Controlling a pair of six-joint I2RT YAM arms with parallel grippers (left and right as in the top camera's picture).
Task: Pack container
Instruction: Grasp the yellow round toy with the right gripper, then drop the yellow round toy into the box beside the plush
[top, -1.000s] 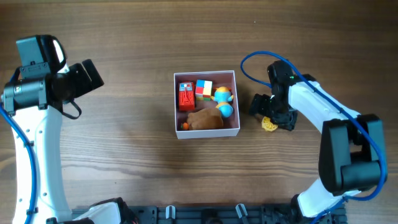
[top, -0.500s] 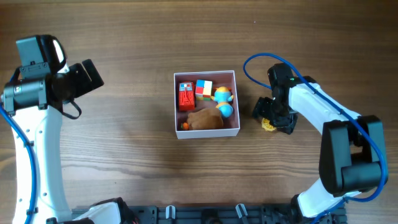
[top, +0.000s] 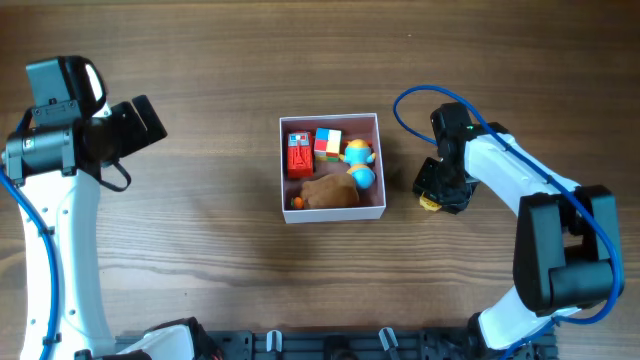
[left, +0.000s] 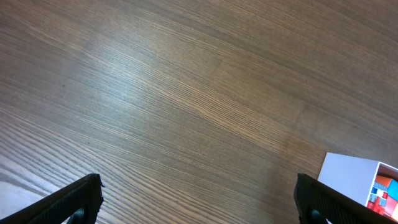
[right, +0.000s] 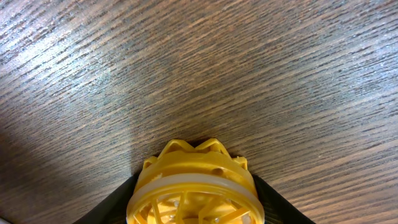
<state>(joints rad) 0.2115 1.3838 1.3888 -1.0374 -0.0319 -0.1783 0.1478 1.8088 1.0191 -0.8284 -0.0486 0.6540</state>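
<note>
The container (top: 332, 118), a white-walled square box, sits mid-table and shows again as a white corner (left: 348, 175) in the left wrist view. It holds a red toy (top: 298, 155), a coloured cube (top: 327, 143), a blue and orange figure (top: 360, 165) and a brown plush (top: 330, 192). To its right a yellow ribbed toy (top: 429, 204) lies on the table. My right gripper (top: 436, 192) is down over it. In the right wrist view both black fingers press the sides of the yellow toy (right: 196, 186). My left gripper (top: 150, 120) hangs open at the far left, holding nothing.
A blue cable (top: 415, 100) loops over the right arm near the container's right wall. Bare wood tabletop (left: 186, 93) lies under the left gripper. A black rail (top: 330, 345) runs along the table's front edge.
The right gripper's fingers have closed in around the yellow toy, and the gripper has shifted slightly. The left arm has not moved.
</note>
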